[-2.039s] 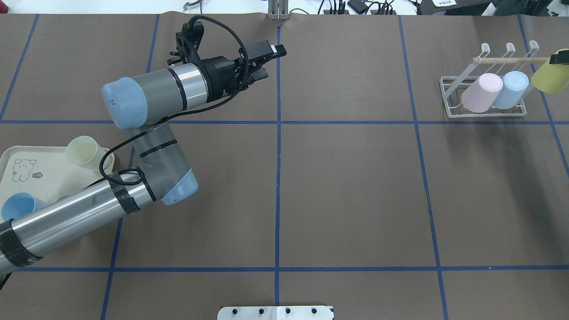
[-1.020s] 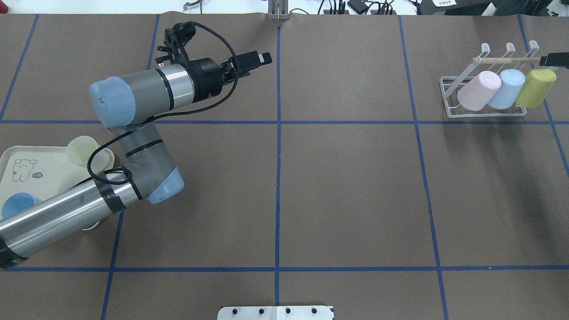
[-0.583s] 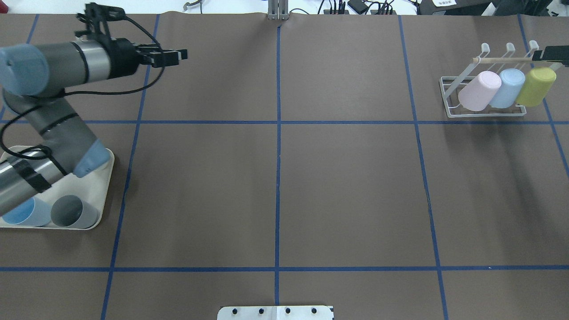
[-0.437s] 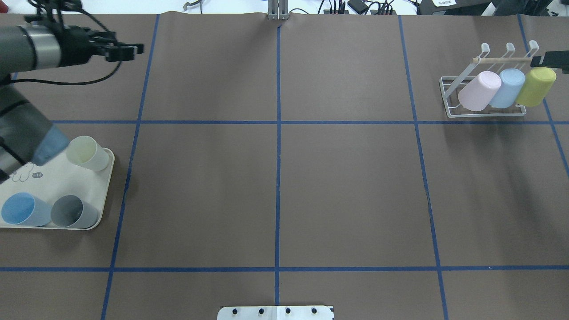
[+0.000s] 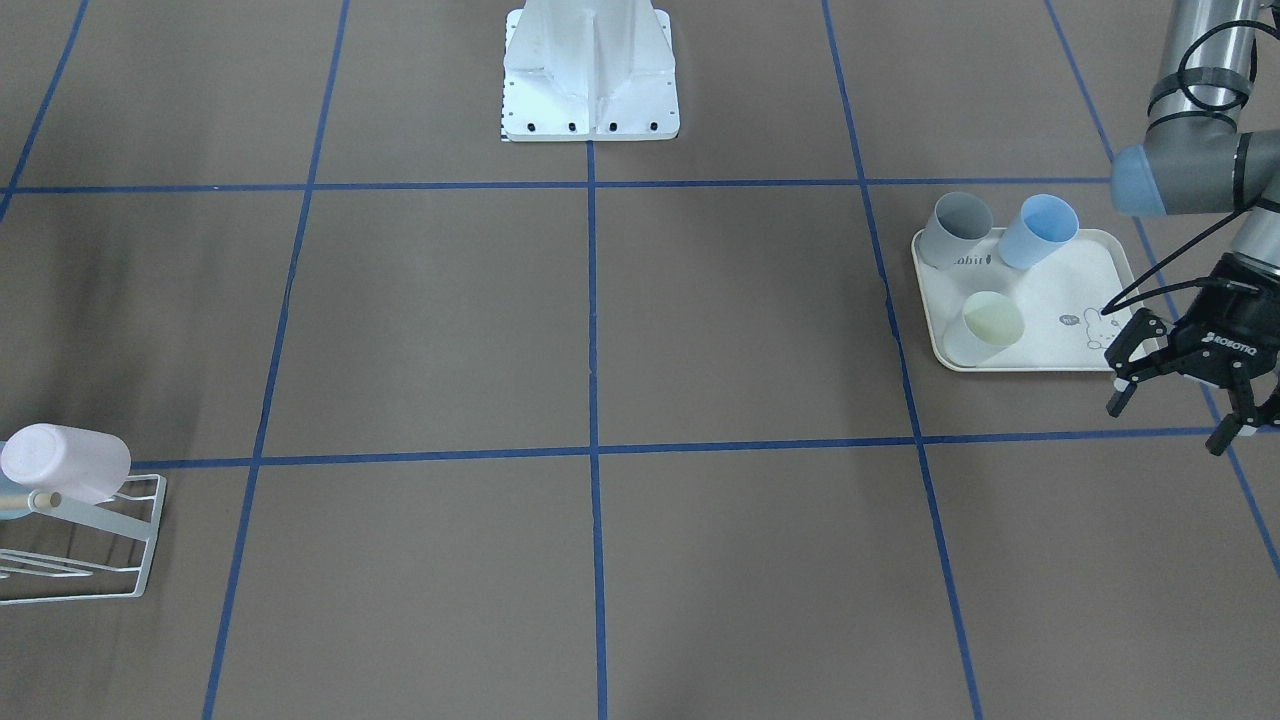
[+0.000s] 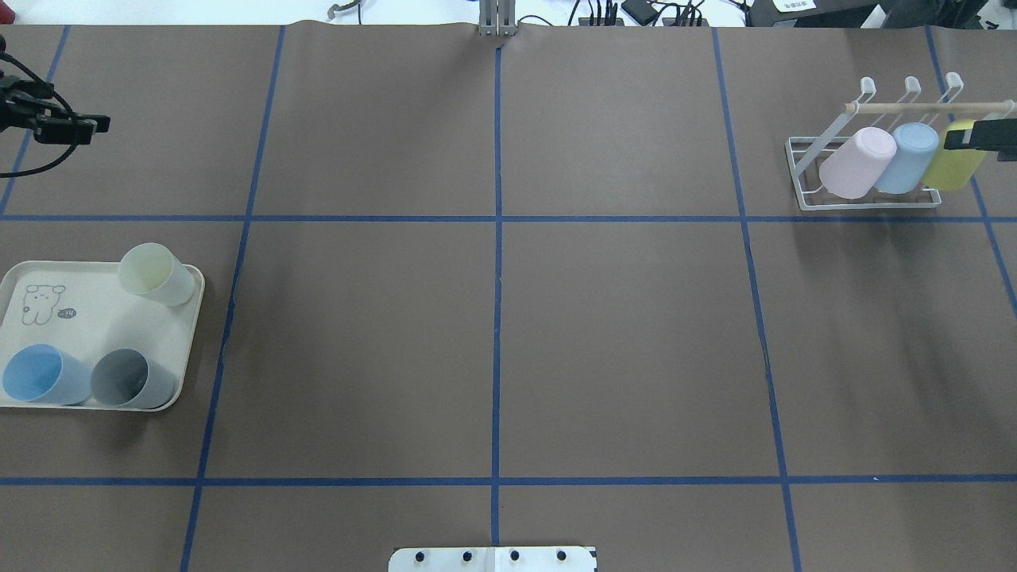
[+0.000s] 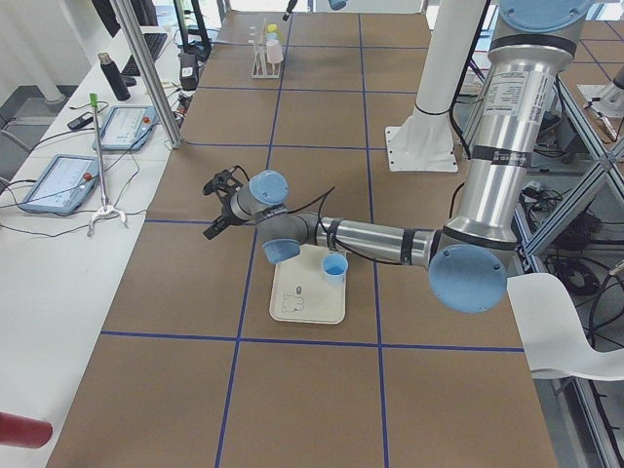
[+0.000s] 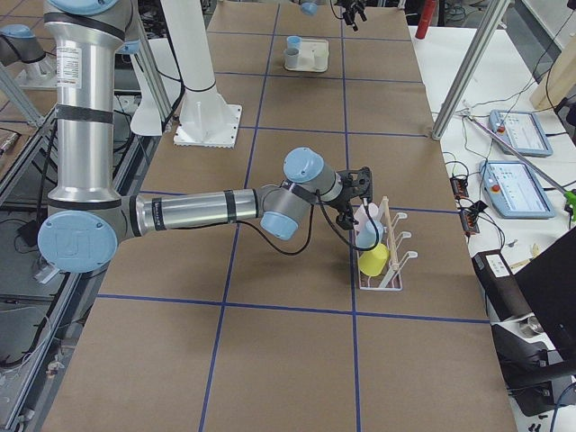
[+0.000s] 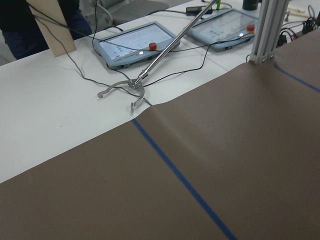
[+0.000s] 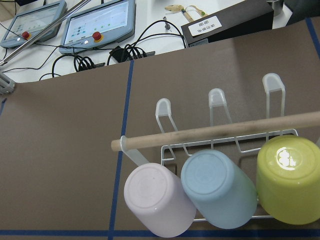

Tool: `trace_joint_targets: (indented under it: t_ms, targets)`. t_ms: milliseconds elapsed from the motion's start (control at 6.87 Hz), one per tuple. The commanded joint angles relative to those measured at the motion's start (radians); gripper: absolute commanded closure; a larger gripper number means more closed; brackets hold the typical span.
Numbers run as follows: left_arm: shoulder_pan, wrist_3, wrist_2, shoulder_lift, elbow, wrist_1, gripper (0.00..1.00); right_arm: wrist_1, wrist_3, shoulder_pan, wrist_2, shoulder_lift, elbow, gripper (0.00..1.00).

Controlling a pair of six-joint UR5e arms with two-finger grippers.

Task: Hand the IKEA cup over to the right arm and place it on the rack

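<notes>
A yellow-green cup (image 6: 945,165) leans upside down on the white wire rack (image 6: 801,163) at the far right, beside a light blue cup (image 6: 910,155) and a pink cup (image 6: 856,163). In the right wrist view the yellow-green cup (image 10: 290,180) sits free under the wooden rod (image 10: 215,131), with no finger on it. My right gripper (image 6: 981,135) hovers open just above it. My left gripper (image 5: 1168,420) hangs open and empty beyond the cream tray (image 5: 1070,290), which holds a pale yellow cup (image 5: 985,330), a blue cup (image 5: 1035,232) and a grey cup (image 5: 955,230).
The robot's white base (image 5: 590,70) stands mid-table at the near edge. Past the far edge lies a white bench with tablets (image 9: 135,45), cables and a metal post (image 9: 267,25). Blue tape lines grid the brown table.
My left arm has swung from mid-table back to the far left, uncovering the tray. The right gripper set the yellow-green cup on the rack, let go, and shifted slightly.
</notes>
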Motion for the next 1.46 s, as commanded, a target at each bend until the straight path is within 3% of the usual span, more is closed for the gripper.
trace_joint_targets:
  t_ms: [0,291,583,874,1311]
  targets:
    - [-0.002,0.052,-0.081,0.217,-0.158,0.153,0.0,0.002,0.001,-0.007,0.01,-0.017,0.017,0.0]
    - [0.006,0.031,-0.193,0.345,-0.223,0.161,0.0,0.002,0.0,-0.014,0.014,-0.034,0.016,0.0]
    - [0.07,0.018,-0.207,0.425,-0.226,0.193,0.0,0.004,0.0,-0.02,0.014,-0.037,0.016,0.0]
    - [0.101,-0.023,-0.255,0.433,-0.235,0.187,0.0,0.084,0.001,-0.022,0.011,-0.083,0.014,0.0]
    - [0.139,-0.043,-0.284,0.439,-0.268,0.192,0.0,0.1,0.001,-0.022,0.011,-0.097,0.013,0.0]
